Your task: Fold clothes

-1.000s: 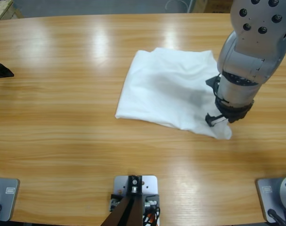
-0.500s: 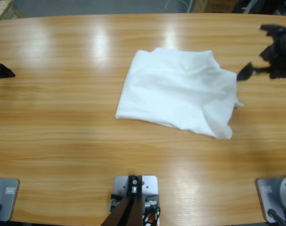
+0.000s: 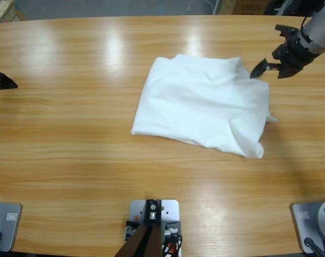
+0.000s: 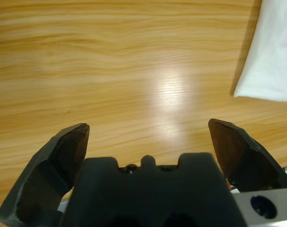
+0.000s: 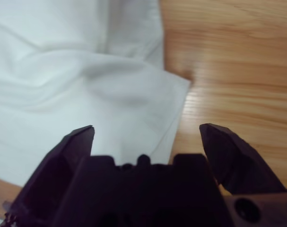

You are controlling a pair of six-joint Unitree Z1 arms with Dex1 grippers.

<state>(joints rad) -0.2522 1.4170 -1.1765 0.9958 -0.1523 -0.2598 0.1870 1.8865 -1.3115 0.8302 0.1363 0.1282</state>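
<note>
While folded white T-shirt point(image 3: 202, 101) lies on table point(image 3: 71, 134), no lettering visible; both pincers released, empty.

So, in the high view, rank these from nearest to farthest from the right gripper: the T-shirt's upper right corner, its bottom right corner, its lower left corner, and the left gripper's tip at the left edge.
From the right gripper:
1. Upper right corner of the T-shirt, just beside it.
2. Bottom right corner, toward the table's near side.
3. Lower left corner, across the shirt.
4. Left gripper, at the far left edge.
</note>
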